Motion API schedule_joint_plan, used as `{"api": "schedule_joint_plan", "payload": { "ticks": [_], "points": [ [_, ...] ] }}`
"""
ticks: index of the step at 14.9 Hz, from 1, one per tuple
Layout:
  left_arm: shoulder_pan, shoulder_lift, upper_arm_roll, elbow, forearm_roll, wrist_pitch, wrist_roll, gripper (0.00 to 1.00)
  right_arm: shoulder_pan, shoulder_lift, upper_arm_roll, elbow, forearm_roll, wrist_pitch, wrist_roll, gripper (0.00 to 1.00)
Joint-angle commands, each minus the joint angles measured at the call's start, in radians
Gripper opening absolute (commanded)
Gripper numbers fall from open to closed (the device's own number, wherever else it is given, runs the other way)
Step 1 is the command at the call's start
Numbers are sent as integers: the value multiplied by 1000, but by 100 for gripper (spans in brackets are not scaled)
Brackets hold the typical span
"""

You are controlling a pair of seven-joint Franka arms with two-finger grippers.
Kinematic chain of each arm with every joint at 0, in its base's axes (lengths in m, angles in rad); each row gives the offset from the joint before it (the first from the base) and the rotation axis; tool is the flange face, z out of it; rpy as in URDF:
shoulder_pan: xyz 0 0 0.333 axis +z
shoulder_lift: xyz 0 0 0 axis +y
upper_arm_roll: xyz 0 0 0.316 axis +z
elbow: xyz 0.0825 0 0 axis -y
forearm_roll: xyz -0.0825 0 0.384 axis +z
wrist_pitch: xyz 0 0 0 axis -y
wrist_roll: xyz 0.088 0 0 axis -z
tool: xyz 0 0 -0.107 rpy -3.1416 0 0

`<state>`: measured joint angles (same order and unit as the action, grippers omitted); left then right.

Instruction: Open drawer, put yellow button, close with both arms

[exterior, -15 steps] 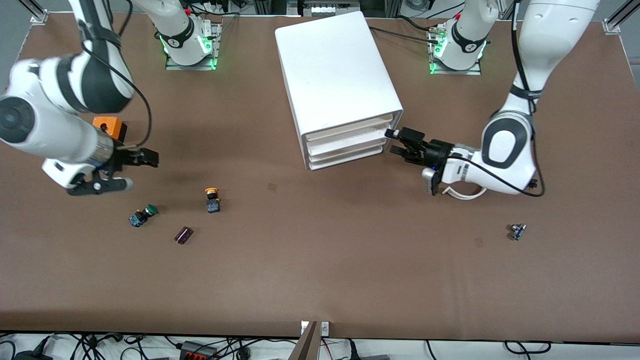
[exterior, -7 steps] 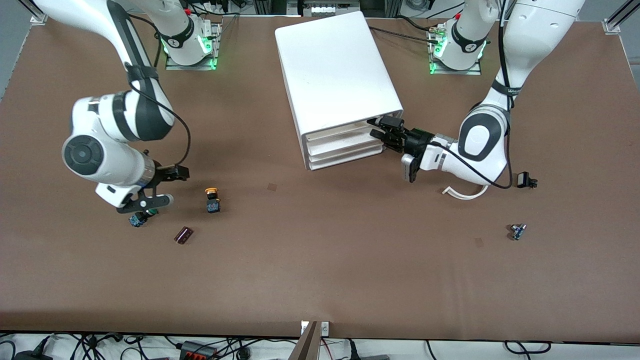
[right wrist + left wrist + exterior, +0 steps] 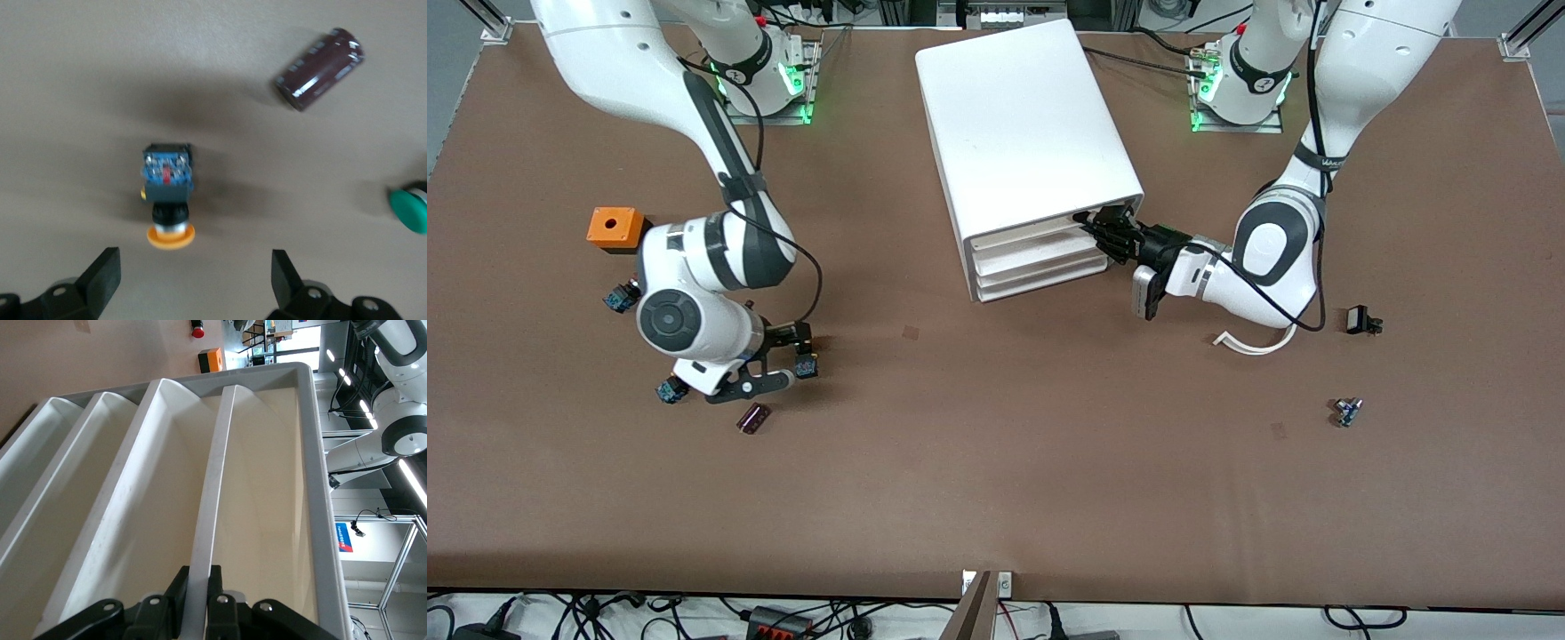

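Left tool (image 3: pixel 198 597) clamped on drawer (image 3: pixel 213 480) lip; right tool (image 3: pixel 193 277) wide open over yellow button (image 3: pixel 168 190)

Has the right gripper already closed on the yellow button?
No, the right gripper hangs open over the yellow button, which lies untouched on the table.

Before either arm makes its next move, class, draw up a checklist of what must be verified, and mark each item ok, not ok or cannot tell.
1. Left end effector shut on the top drawer front lip: ok.
2. Drawer pulled open: not ok.
3. Right end effector open: ok.
4. Right end effector over the yellow button: ok.
5. Yellow button lies apart from the capacitor and green button: ok.
6. Button grasped: not ok.
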<state>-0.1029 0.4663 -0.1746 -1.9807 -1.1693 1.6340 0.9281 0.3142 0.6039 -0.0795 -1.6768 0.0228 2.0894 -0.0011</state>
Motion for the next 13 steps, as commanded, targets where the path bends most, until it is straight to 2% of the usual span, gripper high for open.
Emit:
{"api": "schedule_joint_plan", "payload": {
  "ticks": [1,5,8,12,13],
  "points": [
    [2,20,17,69,32,18,-8,1,12,39,-3,23,16,29,13,100],
    [46,104,24,256,143,12,-78,1,17,82,-3,23,23,63,35,100],
    [61,161,43,334,146,18,-91,1,23,100,-3,25,78,64,32,100],
    [66,232,61,427,145,18,-89,1,29,114,-3,25,78,86,35,100],
    [69,236,61,431,145,18,-89,1,29,119,-3,25,78,86,35,96]
  ]
}}
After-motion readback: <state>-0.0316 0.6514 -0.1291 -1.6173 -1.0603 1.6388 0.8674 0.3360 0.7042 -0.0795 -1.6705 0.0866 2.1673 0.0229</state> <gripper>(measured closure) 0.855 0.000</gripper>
